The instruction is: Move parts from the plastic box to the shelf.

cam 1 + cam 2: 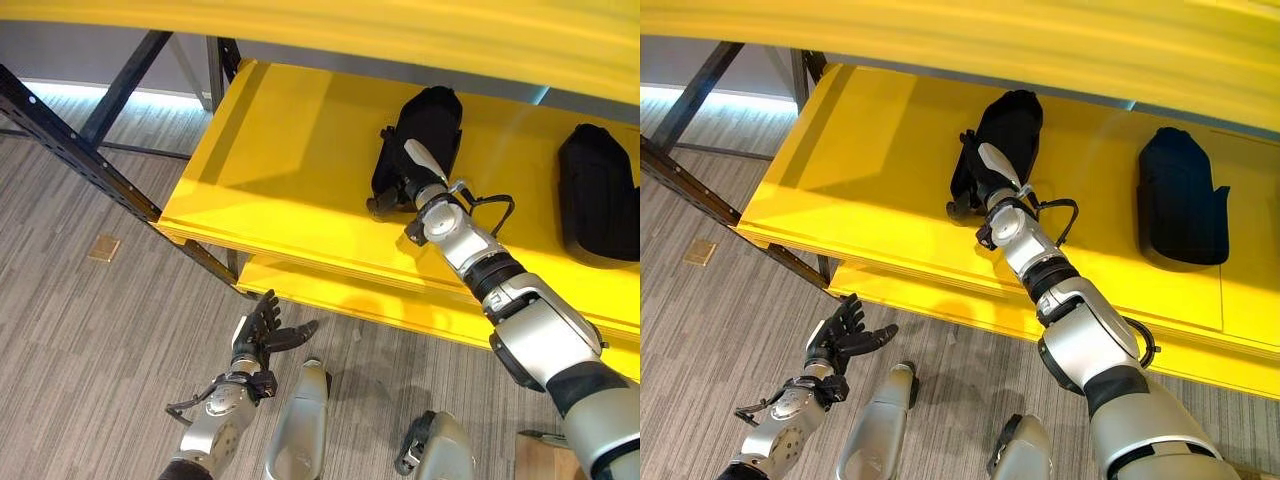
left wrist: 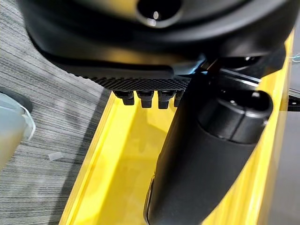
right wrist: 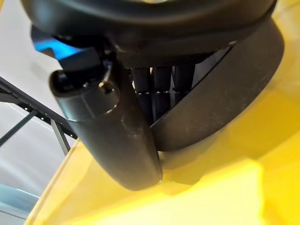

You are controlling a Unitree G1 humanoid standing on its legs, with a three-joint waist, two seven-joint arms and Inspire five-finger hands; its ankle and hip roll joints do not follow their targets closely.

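On the yellow shelf [image 1: 290, 170] lies a black moulded part [image 1: 432, 120], and my right hand [image 1: 395, 190] is on its near end. In the right wrist view the thumb [image 3: 112, 136] sits on one face of the part [image 3: 225, 103] and the fingers [image 3: 161, 86] on the other, the hand open around it just above the shelf board. A second black part [image 1: 598, 195] lies on the same shelf further right. My left hand [image 1: 262, 330] hangs low before the lower yellow shelf [image 1: 330, 290], open with fingers spread and holding nothing.
A higher yellow board [image 1: 400, 25] overhangs the shelf. The shelf's dark metal frame [image 1: 70, 150] slants across the left. A small brown tile [image 1: 104, 247] lies on the grey floor. The shelf's left half is bare.
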